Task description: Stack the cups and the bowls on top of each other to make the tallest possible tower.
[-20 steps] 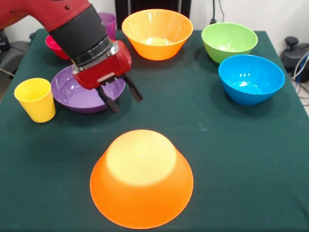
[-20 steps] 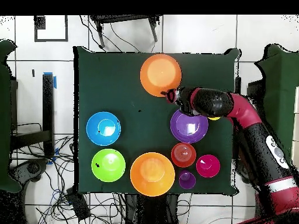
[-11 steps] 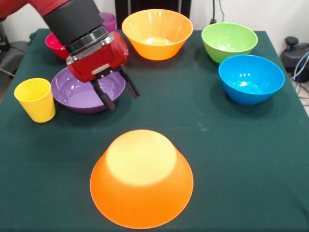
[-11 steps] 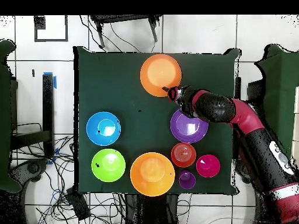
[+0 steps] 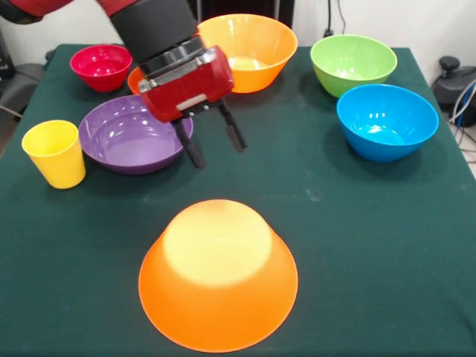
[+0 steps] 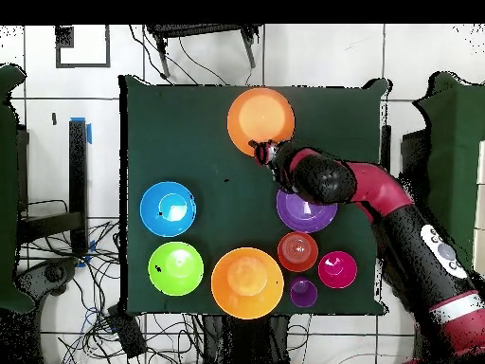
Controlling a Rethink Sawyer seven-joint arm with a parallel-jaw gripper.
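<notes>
At the lower centre of the front view an upturned large orange bowl [image 5: 218, 274] sits mouth-down on the green table [image 5: 357, 245], with nothing on top of it. Above it, a little left of centre, the gripper [image 5: 214, 146] hangs on the red and black arm [image 5: 160, 33], its two dark fingers [image 5: 233, 131] apart with nothing between them, tips just beside the right rim of the wide purple bowl [image 5: 128, 134]. The yellow cup [image 5: 55, 153] stands upright at the left edge, near the purple bowl but apart from it. The pink-red bowl [image 5: 102, 66] rests in the upper left. A second large orange bowl [image 5: 256, 50] stands mouth-up at the top centre, partly behind the gripper's red housing. The green bowl [image 5: 352, 64] is at the upper right, and the blue bowl [image 5: 387, 121] sits just below it. In the overhead view, a small orange-red bowl [image 6: 297, 251] and the purple cup [image 6: 303, 292] lie in the lower right, between the purple bowl and the table edge.
</notes>
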